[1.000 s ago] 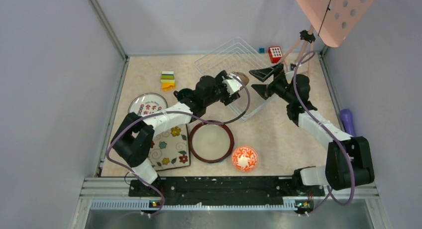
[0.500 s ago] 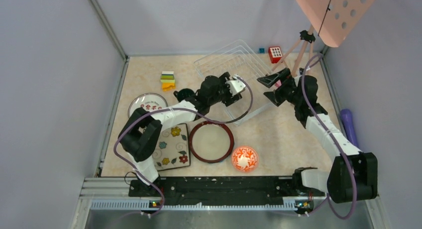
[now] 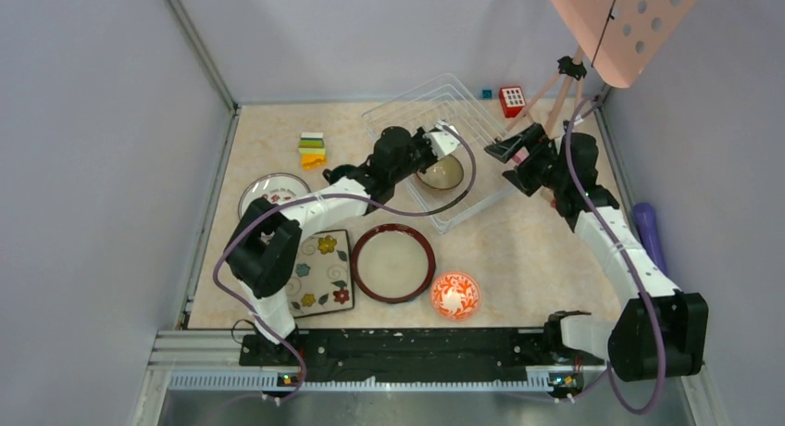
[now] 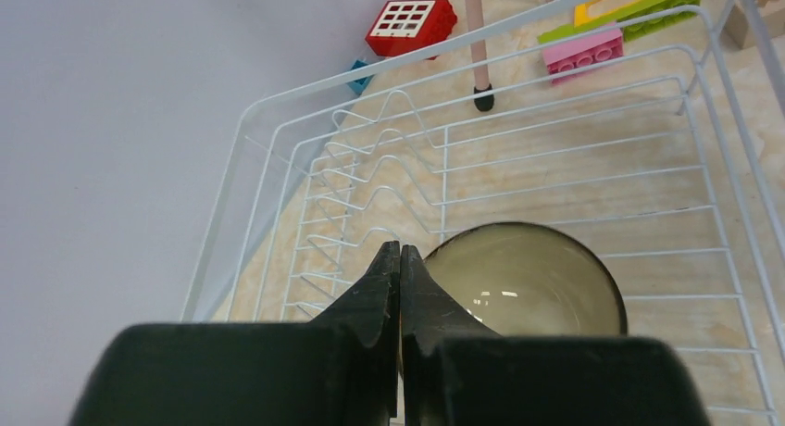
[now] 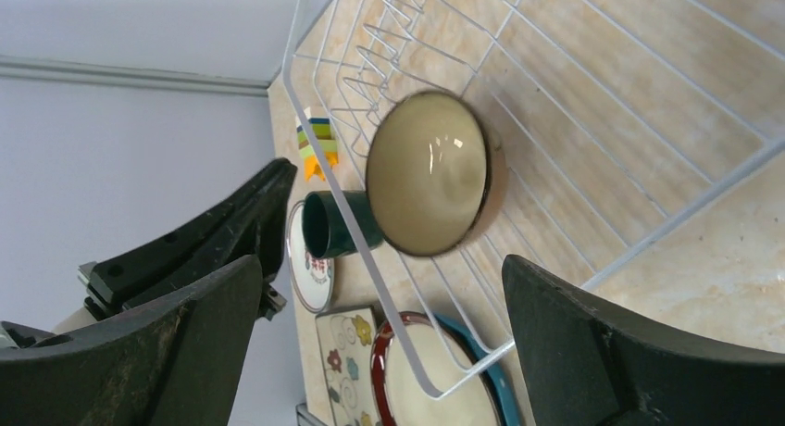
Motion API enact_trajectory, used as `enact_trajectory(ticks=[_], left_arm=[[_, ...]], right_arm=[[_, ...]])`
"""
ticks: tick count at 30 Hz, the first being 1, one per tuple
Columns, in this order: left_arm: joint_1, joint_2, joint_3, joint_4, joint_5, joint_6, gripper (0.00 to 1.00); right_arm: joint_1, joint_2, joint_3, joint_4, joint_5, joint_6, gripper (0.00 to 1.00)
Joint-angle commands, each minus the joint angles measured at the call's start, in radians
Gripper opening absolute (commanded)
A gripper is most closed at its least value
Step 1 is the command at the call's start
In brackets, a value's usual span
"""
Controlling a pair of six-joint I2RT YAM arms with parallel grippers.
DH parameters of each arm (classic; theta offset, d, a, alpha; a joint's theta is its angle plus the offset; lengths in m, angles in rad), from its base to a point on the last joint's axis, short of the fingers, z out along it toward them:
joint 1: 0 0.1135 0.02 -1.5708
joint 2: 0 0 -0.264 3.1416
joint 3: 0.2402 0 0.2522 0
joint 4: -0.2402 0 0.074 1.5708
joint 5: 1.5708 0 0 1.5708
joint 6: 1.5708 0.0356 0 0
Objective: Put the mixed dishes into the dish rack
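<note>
Your left gripper (image 4: 399,250), clenched on nothing, hangs just beside the brown bowl (image 4: 523,278) (resting in the dish rack (image 3: 463,111)), seemingly not touching; your right gripper (image 3: 512,154) gapes.

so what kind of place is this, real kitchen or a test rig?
Most likely a lab test cell, not a kitchen: plain grey panel walls box in a tabletop, a metal mounting rail runs along its near edge, and a stack of toy blocks shares the surface with the dish rack.

blue scalloped plate (image 5: 504,382): mostly under red-rimmed plate (image 5: 435,389), cut off at edge
brown bowl (image 4: 528,278): near rim behind left tool (image 4: 400,252)
</note>
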Motion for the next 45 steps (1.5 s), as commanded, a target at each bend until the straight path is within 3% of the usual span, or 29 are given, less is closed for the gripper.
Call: enact_trajectory(ticks=[1, 3, 6, 8, 13, 18, 20, 21, 25, 29, 35, 45], left_arm=[[0.031, -0.038, 0.029, 0.0, 0.001, -0.183, 0.0], [0.064, -0.065, 0.047, -0.036, 0.03, -0.307, 0.0], [0.105, -0.117, 0.053, -0.09, -0.011, -0.484, 0.12], [0.149, -0.162, 0.039, -0.126, -0.029, -0.633, 0.23], [0.268, -0.272, -0.028, -0.262, -0.02, -0.94, 0.39], [0.338, -0.369, -0.116, -0.314, 0.004, -1.082, 0.59], [0.356, -0.406, -0.151, -0.325, 0.0, -1.12, 0.74], [0.368, -0.428, -0.162, -0.336, 0.005, -1.136, 0.77], [0.416, -0.479, -0.209, -0.337, 0.049, -1.196, 0.8], [0.423, -0.507, -0.248, -0.328, 0.062, -1.197, 0.8], [0.425, -0.537, -0.282, -0.343, 0.064, -1.184, 0.8], [0.427, -0.567, -0.315, -0.339, 0.016, -1.204, 0.8]], right_arm=[[0.01, 0.066, 0.119, -0.027, 0.002, -0.038, 0.99], [0.044, 0.121, 0.179, -0.056, 0.009, -0.048, 0.99], [0.126, 0.223, 0.299, -0.121, 0.046, -0.13, 0.99], [0.178, 0.303, 0.396, -0.177, 0.064, -0.237, 0.94], [0.267, 0.481, 0.564, -0.335, 0.157, -0.431, 0.84], [0.392, 0.571, 0.675, -0.445, 0.28, -0.609, 0.8], [0.428, 0.594, 0.698, -0.472, 0.309, -0.656, 0.78], [0.436, 0.606, 0.709, -0.483, 0.309, -0.676, 0.74], [0.465, 0.658, 0.765, -0.522, 0.332, -0.705, 0.65], [0.514, 0.716, 0.838, -0.586, 0.438, -0.734, 0.64], [0.525, 0.744, 0.852, -0.581, 0.427, -0.735, 0.62], [0.531, 0.797, 0.903, -0.433, 0.485, -0.467, 0.66]])
